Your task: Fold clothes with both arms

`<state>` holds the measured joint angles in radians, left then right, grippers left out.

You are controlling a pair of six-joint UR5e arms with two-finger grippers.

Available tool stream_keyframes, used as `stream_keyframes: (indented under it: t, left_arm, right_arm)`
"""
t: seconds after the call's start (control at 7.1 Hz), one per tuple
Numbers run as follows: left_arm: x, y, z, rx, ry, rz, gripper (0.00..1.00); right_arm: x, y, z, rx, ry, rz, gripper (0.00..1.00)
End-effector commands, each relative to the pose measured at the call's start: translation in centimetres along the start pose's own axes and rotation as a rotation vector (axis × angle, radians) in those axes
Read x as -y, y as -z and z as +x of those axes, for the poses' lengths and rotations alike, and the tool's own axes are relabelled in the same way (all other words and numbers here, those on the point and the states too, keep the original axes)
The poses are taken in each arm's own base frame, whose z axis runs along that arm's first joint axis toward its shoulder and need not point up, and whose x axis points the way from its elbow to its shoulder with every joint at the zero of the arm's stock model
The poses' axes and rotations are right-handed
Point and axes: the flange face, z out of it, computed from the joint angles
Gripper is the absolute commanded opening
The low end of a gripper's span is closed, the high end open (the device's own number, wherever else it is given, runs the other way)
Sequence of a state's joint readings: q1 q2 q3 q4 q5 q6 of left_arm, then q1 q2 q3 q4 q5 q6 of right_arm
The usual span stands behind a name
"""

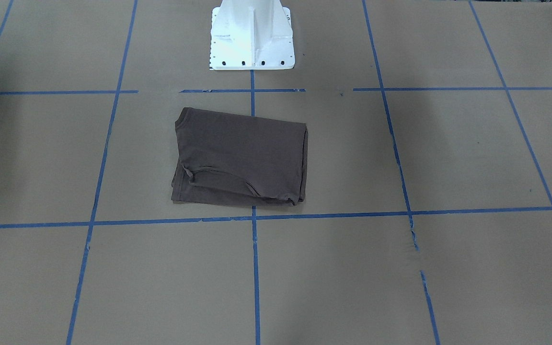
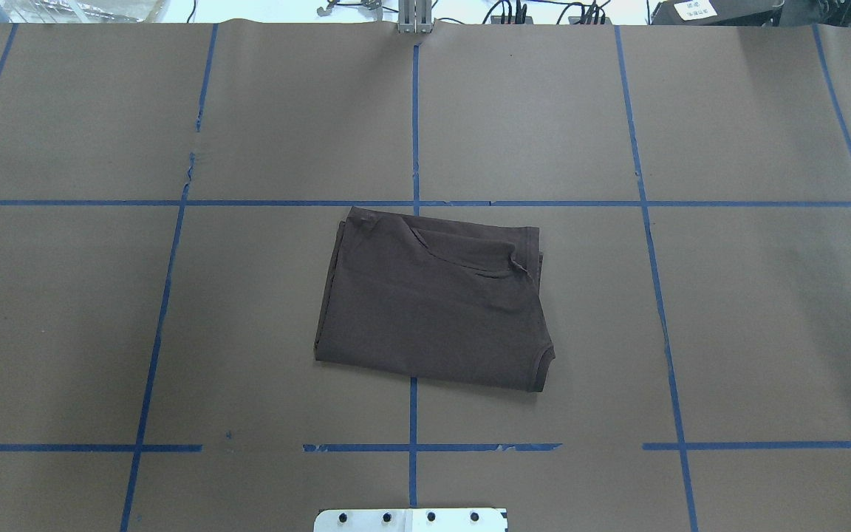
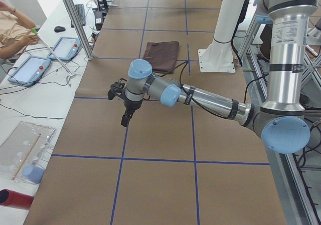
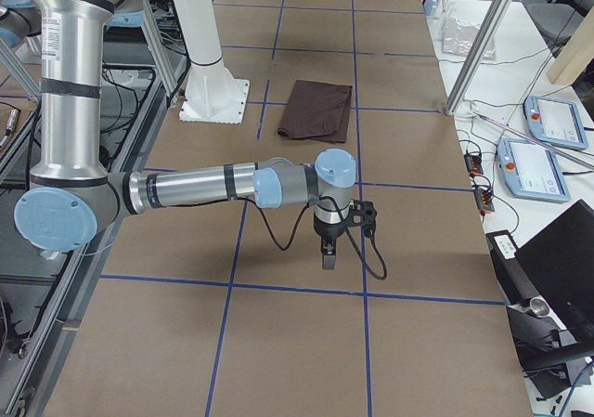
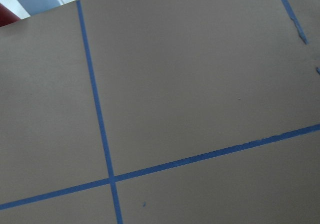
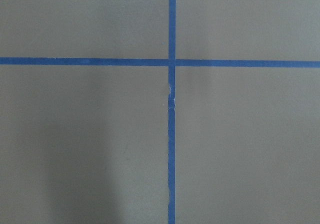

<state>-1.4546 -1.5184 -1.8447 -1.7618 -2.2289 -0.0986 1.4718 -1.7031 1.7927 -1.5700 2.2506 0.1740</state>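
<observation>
One T-shirt point(image 2: 433, 303); left hand point(image 3: 124, 120), right hand point(image 4: 329, 256) apart.

A table covered in brown paper point(image 2: 285, 111) is crossed by blue tape grid lines point(image 2: 415, 125), with a white metal pedestal base point(image 1: 252, 38) bolted on it. Beside the table's long edge lie two blue-framed touchscreen pendants point(image 3: 31, 67) and a clear plastic tray point(image 3: 27, 145).

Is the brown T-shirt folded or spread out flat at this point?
Folded. The T-shirt lies as a compact rectangle, with stacked layers showing along its edges and one flap overlapping on top.
</observation>
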Motion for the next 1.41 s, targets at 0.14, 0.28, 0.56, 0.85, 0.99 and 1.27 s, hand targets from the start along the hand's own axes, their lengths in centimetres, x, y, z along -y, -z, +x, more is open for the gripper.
stream_keyframes:
  t: [0.14, 0.28, 0.56, 0.85, 0.99, 1.27]
  left_arm:
    - [-11.8, -4.9, -10.5, -0.038, 0.119, -0.146, 1.0]
    - [-14.9, -4.7, -11.1, -0.034, 0.117, -0.118, 1.0]
    - [-14.9, -4.7, -9.6, -0.173, 0.125, -0.092, 1.0]
    - [-11.5, -4.9, -9.0, -0.139, 0.107, -0.113, 1.0]
    - [-8.7, -4.3, -9.1, -0.069, 0.114, -0.151, 1.0]
    - [-7.7, -3.9, -9.1, -0.057, 0.08, -0.167, 1.0]
  right_arm:
    - [-1.6, -0.2, 1.7, 0.016, -0.041, -0.015, 1.0]
    - [-1.8, -0.2, 1.7, 0.017, -0.04, -0.013, 1.0]
    - [-1.8, -0.2, 1.7, 0.018, -0.041, -0.012, 1.0]
    - [-1.7, -0.1, 1.6, 0.018, -0.039, -0.01, 1.0]
    - [-1.8, -0.1, 1.7, 0.018, -0.04, -0.009, 1.0]
    - [-1.7, 0.0, 1.5, 0.018, -0.036, -0.006, 1.0]
